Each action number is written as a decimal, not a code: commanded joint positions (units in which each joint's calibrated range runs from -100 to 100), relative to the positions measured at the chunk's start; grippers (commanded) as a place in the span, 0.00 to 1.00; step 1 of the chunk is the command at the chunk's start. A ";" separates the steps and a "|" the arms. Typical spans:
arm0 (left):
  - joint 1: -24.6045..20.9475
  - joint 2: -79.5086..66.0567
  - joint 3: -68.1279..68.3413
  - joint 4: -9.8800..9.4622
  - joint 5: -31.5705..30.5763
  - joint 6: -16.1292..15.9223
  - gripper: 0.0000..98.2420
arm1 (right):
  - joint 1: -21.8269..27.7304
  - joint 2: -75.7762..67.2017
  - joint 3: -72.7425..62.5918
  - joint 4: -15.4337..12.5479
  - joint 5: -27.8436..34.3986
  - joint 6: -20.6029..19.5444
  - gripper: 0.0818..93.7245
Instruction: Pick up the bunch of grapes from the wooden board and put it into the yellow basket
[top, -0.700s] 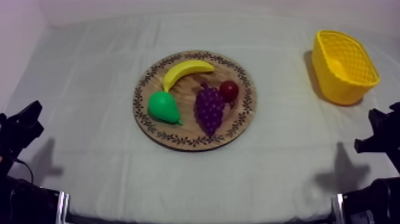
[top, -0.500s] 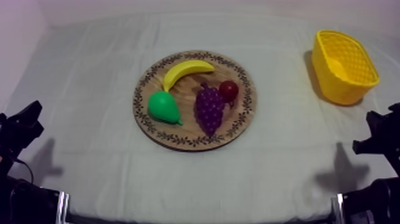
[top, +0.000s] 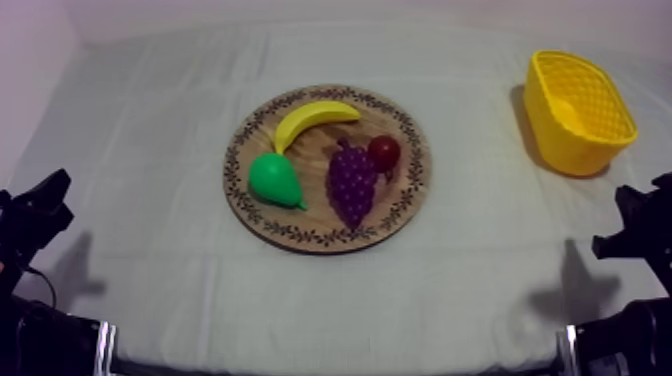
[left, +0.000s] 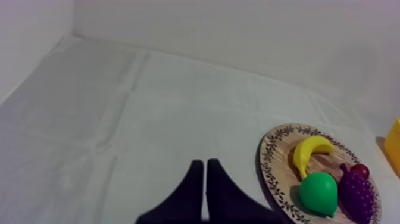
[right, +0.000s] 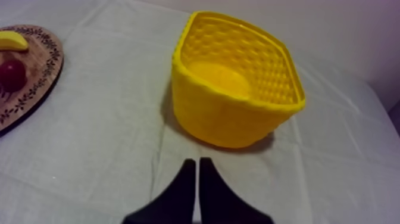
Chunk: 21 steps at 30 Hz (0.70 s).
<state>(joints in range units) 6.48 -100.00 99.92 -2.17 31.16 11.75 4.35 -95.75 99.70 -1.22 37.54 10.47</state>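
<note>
**Grapes on the board, both tools closed and idle**

On the round wooden board (top: 300, 236), flat, with a dark leafy pattern round its rim: the bunch of grapes (top: 352, 183), purple, knobbly, tapering toward the near edge. Touching it at the upper right, the small red fruit (top: 385, 152), smooth and round. Just beside the grapes on the left, a glossy green pear (top: 273, 180). Beyond both, a curved, smooth-skinned banana (top: 313, 120).

Yellow basket (top: 548, 130) well apart from the board, at the far right of the bench (top: 150, 120): plastic, dimpled woven-look wall, rounded corners. Grey-white cloth (left: 119, 107) creased in soft folds.

Left tool (left: 205, 162): 2 black fingers together in a narrow wedge, holding nothing, well above the cloth, away from the board. Right tool (right: 197, 159): fingers likewise together, pointing at the basket's near wall, apart from it.

Against 0.7 s ago: black shape of the right arm at the lower right edge shifted slightly left and down. Against 0.5 s ago: no change. Fruit, board, basket and left arm where they were.
</note>
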 joint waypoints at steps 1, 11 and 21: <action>0.00 0.00 -0.03 0.00 -0.03 0.00 0.00 | 0.05 0.00 0.02 0.03 -0.15 0.28 0.00; 0.00 0.00 -0.03 0.00 -0.03 0.00 0.00 | -1.85 4.39 -3.49 2.83 -3.17 -0.80 0.00; 0.00 0.00 -0.03 0.00 -0.03 0.00 0.00 | -5.47 20.96 -21.10 3.86 -2.87 -1.14 0.00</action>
<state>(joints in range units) 6.48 -100.00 99.92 -2.17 31.16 11.75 -0.54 -79.13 83.71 2.58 33.54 9.47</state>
